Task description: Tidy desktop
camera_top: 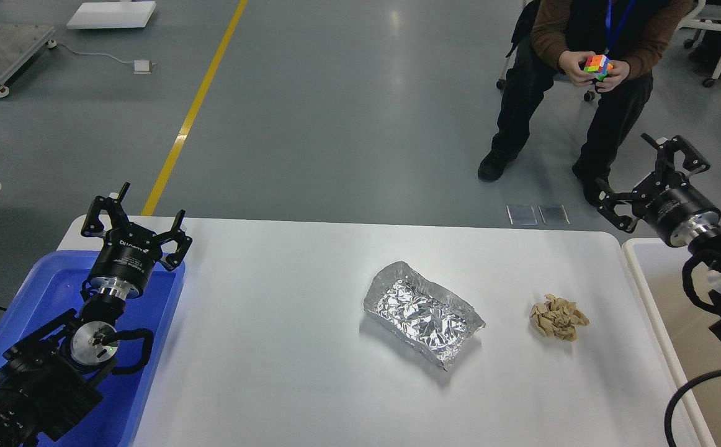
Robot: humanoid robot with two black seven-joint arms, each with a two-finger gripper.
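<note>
The white desktop (pixel 286 347) fills the lower middle of the head view. A crumpled silver foil bag (pixel 422 313) lies on it right of centre. A small pile of tan scraps (pixel 559 318) lies to the foil's right. My left gripper (pixel 132 214) is open and empty, raised over the far end of the blue tray (pixel 168 298) at the desktop's left edge. My right gripper (pixel 640 174) is open and empty, held above the floor past the desktop's far right corner, near the cream-white bin (pixel 652 304).
A seated person (pixel 584 74) holding a colourful cube sits beyond the table's far right side. Two small clear plates (pixel 537 215) lie on the floor by the far edge. A yellow floor line (pixel 196 105) runs at the back left.
</note>
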